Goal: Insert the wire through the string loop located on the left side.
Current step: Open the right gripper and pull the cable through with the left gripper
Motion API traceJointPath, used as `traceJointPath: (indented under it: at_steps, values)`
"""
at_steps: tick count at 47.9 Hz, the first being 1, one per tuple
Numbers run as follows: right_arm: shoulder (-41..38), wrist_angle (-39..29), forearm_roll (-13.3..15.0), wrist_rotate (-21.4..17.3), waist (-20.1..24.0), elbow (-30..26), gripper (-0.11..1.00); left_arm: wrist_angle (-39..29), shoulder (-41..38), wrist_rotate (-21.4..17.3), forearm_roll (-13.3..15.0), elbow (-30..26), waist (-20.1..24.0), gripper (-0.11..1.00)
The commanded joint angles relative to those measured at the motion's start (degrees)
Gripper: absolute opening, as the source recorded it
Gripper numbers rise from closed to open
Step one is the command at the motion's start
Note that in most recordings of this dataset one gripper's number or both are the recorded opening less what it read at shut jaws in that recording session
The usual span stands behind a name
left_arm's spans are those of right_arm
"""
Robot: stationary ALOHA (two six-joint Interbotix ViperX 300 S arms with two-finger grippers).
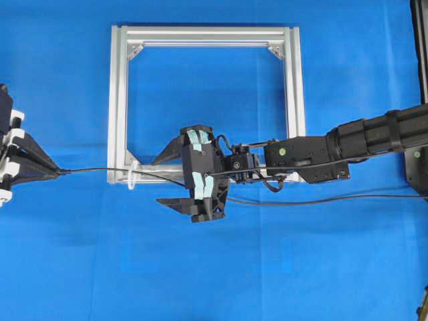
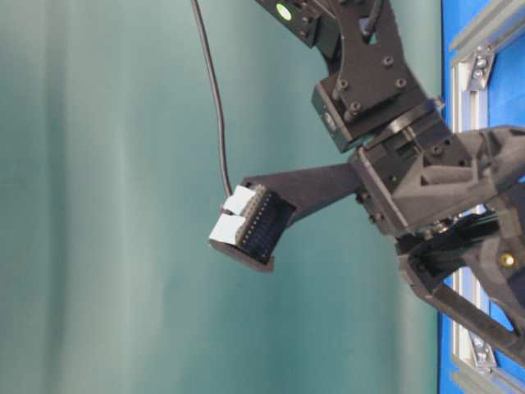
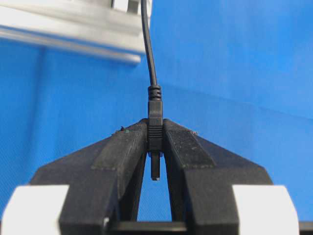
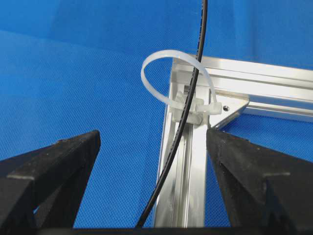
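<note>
My left jaws (image 3: 155,147) are clenched on the plug at the end of the wire (image 3: 155,128): in the left wrist view the two black fingers (image 3: 122,152) press the ribbed plug from both sides, its small tip points back between them toward the camera, and the thin black cable leaves the plug and runs away from me toward the silver frame (image 3: 73,29). In the overhead view these left jaws (image 1: 59,172) are at the far left edge, outside the frame (image 1: 118,100), and the wire (image 1: 100,170) goes from them to the right, passes at the string loop (image 1: 132,175) on the lower left corner of the frame, and continues under my right arm to the right edge of the picture. My right jaws (image 1: 168,180) are released and stand wide apart, one finger (image 1: 170,152) inside the frame opening and the other below the lower bar, holding nothing. In the right wrist view the whitish loop (image 4: 173,81) stands up from the corner of the frame (image 4: 254,78), and the wire (image 4: 182,117) goes through it and then along the rail toward the camera, between my two open fingers (image 4: 54,166) without touching them. The frame lies flat on the blue counter (image 1: 214,267). In the table-level view the wire (image 2: 215,98) hangs from above down to the taped camera housing on my right arm.
</note>
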State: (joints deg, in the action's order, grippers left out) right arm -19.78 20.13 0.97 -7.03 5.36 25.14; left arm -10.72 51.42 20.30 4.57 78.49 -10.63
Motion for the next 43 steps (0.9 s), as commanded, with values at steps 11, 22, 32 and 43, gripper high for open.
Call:
traceJointPath:
  at_steps: [11,22,32,43]
  values:
    - [2.4,0.4,-0.1,-0.1,0.2,-0.5,0.92,1.7,-0.4,0.2,-0.2,-0.7,-0.2,0.08]
    - [2.4,0.4,-0.1,-0.1,0.3,-0.5,0.92,3.3,-0.4,-0.6,-0.4,-0.7,-0.4,0.08]
    - [2.4,0.4,-0.2,-0.1,0.3,-0.5,0.92,4.5,-0.4,-1.4,-0.7,-0.6,-2.7,0.08]
    - [2.4,0.4,-0.1,-0.1,0.4,-0.6,0.92,4.5,-0.5,-1.3,-0.7,-0.5,-3.2,0.08]
